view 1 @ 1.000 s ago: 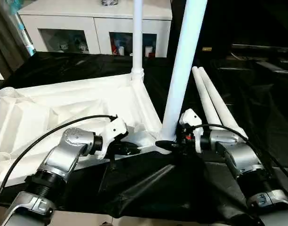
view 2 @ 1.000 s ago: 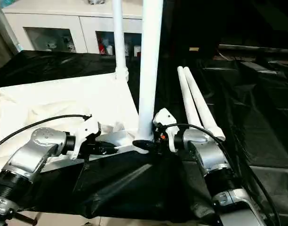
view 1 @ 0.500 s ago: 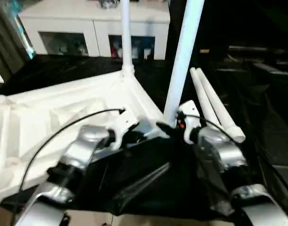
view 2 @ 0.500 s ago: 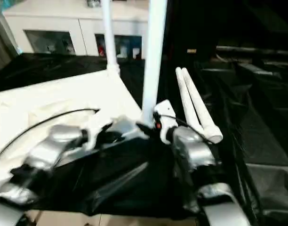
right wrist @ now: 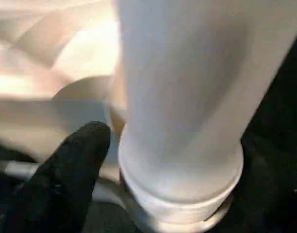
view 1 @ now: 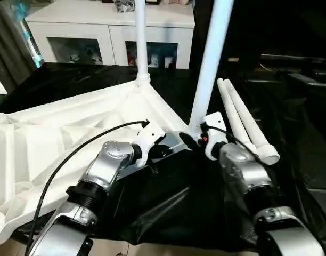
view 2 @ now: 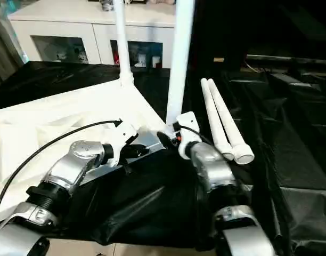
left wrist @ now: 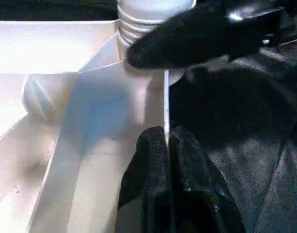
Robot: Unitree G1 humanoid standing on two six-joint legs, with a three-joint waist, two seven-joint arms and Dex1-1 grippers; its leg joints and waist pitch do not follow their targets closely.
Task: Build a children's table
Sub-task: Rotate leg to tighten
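The white table top [view 1: 72, 133] lies upside down on black cloth. Two white legs stand upright in its corner sockets, the far leg [view 1: 140, 42] and the near leg [view 1: 208, 64]. My left gripper [left wrist: 167, 141] is shut on the top's thin rim just beside the near corner socket, also seen from the head at the left gripper [view 1: 171, 151]. My right gripper [view 1: 188, 140] is shut around the base of the near leg [right wrist: 187, 97], with one black finger [right wrist: 75, 160] against the collar. Its other finger is hidden behind the leg.
Two loose white legs [view 1: 243, 120] lie side by side on the black cloth [view 1: 168, 208] to the right of my right arm. A white cabinet with glass-fronted compartments [view 1: 107, 32] stands at the back. Dark shelving sits at the right.
The head view has shifted. Both forearms have swung in and reached farther forward, while the grippers stay at the near corner, left on the rim and right at the leg base.
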